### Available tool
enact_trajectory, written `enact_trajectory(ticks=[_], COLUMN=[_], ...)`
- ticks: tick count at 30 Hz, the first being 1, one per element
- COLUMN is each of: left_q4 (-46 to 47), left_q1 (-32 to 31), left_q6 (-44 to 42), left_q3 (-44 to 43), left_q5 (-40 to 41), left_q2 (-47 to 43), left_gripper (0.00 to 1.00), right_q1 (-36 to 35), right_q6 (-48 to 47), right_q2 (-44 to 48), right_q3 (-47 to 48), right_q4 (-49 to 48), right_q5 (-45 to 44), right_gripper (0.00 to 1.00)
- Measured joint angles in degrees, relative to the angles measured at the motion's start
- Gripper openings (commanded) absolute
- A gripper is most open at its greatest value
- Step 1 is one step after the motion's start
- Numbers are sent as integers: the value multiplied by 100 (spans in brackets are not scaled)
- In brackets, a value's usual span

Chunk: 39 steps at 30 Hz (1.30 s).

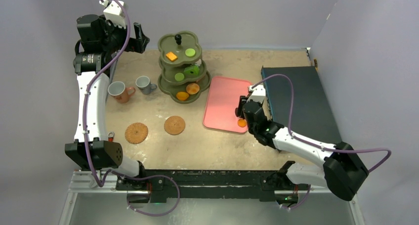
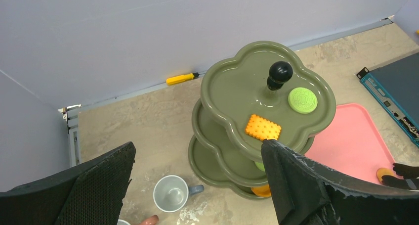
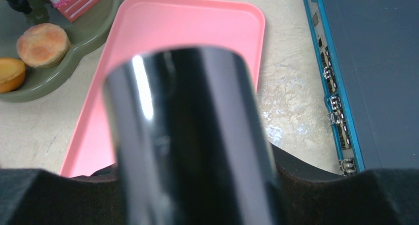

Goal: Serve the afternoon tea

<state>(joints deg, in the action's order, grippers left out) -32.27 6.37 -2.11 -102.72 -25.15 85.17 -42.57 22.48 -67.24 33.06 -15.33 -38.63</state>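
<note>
Lying beyond stand point(image 2: 237, 86), yellow tool point(image 2: 183, 78) (left wrist only).

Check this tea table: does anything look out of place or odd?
A small yellow tool lies at the foot of the back wall, beyond the stand; it does not belong to a tea setting. One orange pastry is also alone at the pink tray's near edge.

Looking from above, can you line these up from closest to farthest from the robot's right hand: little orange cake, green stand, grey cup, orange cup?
1. Orange pastry, on the pink tray right by the right gripper.
2. Olive stand, farther left.
3. Grey-blue cup, left of the stand.
4. Terracotta cup, farthest left.
</note>
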Motion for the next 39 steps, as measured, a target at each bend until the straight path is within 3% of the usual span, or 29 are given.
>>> enact_trajectory(ticks=[15, 24, 30, 34, 39], left_q4=[0, 0, -2, -2, -4], left_q1=[0, 0, 0, 0, 0], left_q6=[-2, 0, 0, -2, 0], left_q3=[0, -2, -2, -2, -2], left_q5=[2, 2, 2, 2, 7], left_q2=[0, 2, 2, 4, 11], left_gripper=[99, 99, 99, 99, 99], right_q1=[52, 52, 52, 55, 59], right_q6=[-22, -44, -214, -525, -1067], right_q2=[-476, -483, -466, -496, -1003], right_q3=[-20, -66, -15, 514, 2133], right_q4=[-199, -310, -339, -337, -590], right_q5=[-92, -136, -131, -72, 214], right_gripper=[54, 34, 32, 33, 33])
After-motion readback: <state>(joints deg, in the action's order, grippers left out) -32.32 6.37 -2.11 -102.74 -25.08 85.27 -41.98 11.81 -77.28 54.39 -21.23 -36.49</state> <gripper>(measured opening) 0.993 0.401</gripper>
